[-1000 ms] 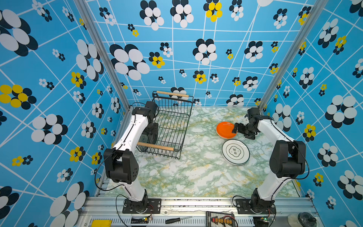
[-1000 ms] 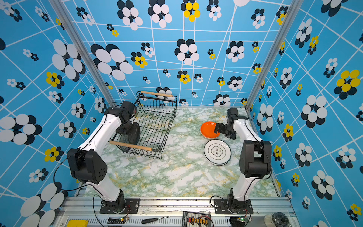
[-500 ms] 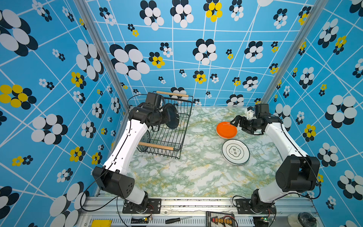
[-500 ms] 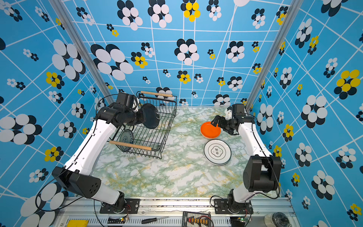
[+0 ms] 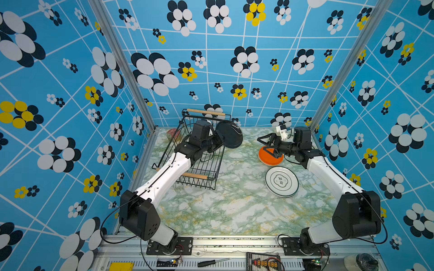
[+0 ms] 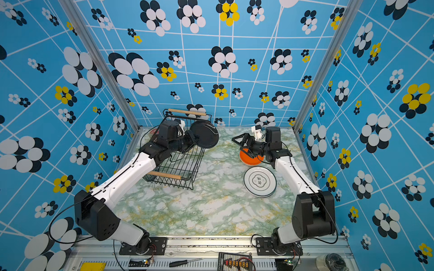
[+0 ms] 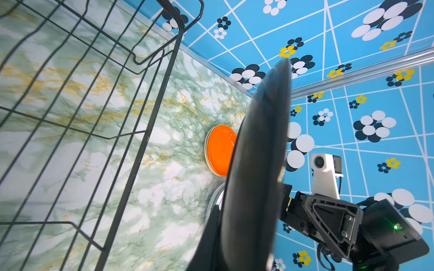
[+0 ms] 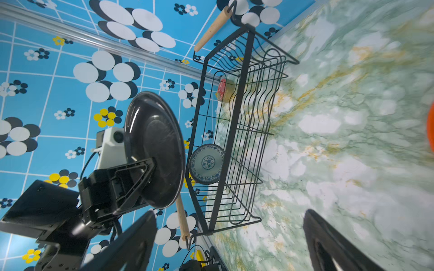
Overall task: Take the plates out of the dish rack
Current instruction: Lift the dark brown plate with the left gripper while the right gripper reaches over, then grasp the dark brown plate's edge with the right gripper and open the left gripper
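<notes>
Left gripper (image 5: 218, 141) jaws clamped on round black plate (image 5: 230, 136) rim; right gripper (image 5: 265, 146) jaws apart, round orange plate (image 5: 272, 160) beneath.

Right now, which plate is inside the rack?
The small blue-patterned plate, standing in the rack. The black one is in the left hand; orange and white lie on the table.

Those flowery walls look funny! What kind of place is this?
Probably a robot test booth, not a kitchen: two robot arms bolted to a metal rail, blue flowered walls boxing in a marble table, and just a dish rack and plates to practise with.
</notes>
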You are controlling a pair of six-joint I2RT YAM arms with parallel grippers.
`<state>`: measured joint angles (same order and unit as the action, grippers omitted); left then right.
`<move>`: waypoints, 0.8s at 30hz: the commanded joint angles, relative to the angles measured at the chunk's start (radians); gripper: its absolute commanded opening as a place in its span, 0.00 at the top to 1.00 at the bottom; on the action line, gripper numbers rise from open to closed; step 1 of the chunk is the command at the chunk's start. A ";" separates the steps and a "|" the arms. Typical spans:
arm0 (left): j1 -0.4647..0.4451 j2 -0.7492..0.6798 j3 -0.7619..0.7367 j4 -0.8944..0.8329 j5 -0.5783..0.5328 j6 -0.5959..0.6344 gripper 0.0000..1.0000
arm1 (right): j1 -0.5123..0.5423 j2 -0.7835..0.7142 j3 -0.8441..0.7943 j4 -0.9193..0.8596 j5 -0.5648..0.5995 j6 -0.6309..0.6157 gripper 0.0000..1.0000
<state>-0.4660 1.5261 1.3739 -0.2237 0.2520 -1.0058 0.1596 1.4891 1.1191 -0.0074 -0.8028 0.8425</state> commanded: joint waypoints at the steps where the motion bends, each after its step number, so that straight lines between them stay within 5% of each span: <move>1: -0.009 0.023 -0.022 0.191 0.032 -0.113 1.00 | 0.020 -0.019 -0.045 0.230 -0.019 0.168 0.03; 24: -0.108 0.164 -0.022 0.395 0.109 -0.269 1.00 | 0.098 0.104 0.030 0.426 -0.025 0.318 0.49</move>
<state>-0.5617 1.6741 1.3190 0.1135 0.3222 -1.2583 0.2508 1.5867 1.1122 0.3344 -0.8104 1.1320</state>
